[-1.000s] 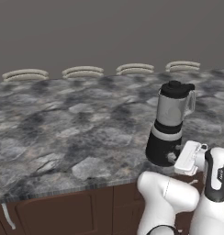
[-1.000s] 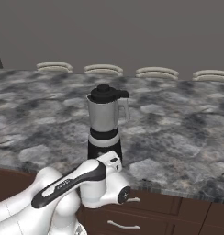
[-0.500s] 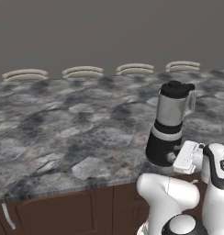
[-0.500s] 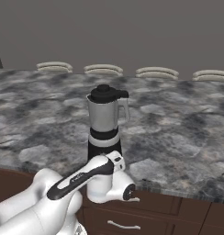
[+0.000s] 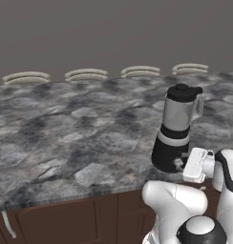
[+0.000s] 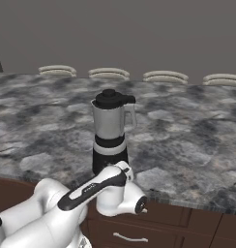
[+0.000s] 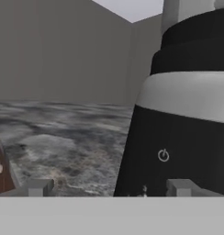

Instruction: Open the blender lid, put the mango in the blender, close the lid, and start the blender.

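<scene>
A dark grey marbled stone counter (image 5: 66, 138) runs across the scene, with brown wooden cabinet fronts (image 5: 56, 221) below its front edge. The blender (image 5: 178, 128) stands upright on it near that edge, its black base resting directly on the stone and the blender lid (image 5: 183, 92) seated on the jar. Along the counter's far edge sit four pale curved shapes (image 5: 86, 74), possibly stool backs; their footing is hidden.

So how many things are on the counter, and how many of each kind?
Blender: 1
Blender lid, sitting on top of the jar: 1
Total: 2
</scene>
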